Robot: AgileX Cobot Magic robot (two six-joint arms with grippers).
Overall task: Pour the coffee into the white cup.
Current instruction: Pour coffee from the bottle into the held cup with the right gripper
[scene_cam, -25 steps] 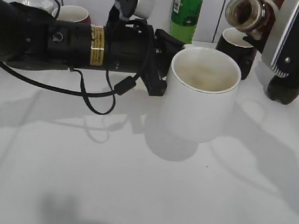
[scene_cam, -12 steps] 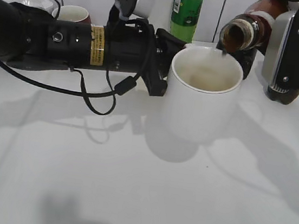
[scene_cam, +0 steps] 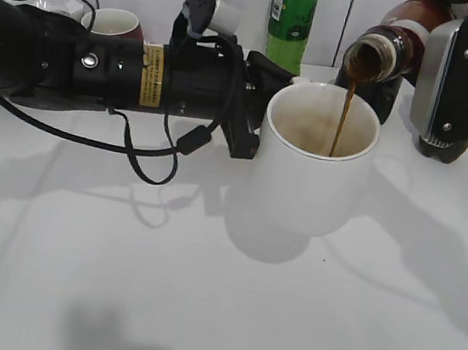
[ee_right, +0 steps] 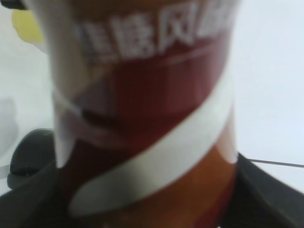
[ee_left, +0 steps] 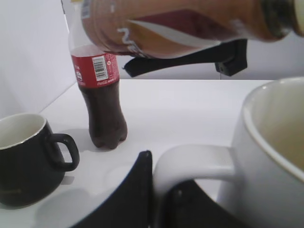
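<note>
The large white cup (scene_cam: 314, 163) is held above the table; it also shows in the left wrist view (ee_left: 266, 156). My left gripper (scene_cam: 255, 105) is shut on its loop handle (ee_left: 190, 161). My right gripper (scene_cam: 451, 74) is shut on the brown coffee bottle (scene_cam: 395, 45), tilted with its open mouth over the cup's rim. A thin brown stream of coffee (scene_cam: 342, 116) falls into the cup. The bottle fills the right wrist view (ee_right: 142, 114) and crosses the top of the left wrist view (ee_left: 180, 23).
A black mug (scene_cam: 374, 77) stands behind the cup, also in the left wrist view (ee_left: 28, 159). A green bottle (scene_cam: 292, 16) and a dark red mug (scene_cam: 112, 22) stand at the back. A cola bottle (ee_left: 99, 95) stands on the table. A black cable (scene_cam: 147, 152) loops below the left arm.
The bottle has tipped further, and coffee now streams from its mouth into the white cup. The left arm still holds the handle; the cup has shifted slightly.
</note>
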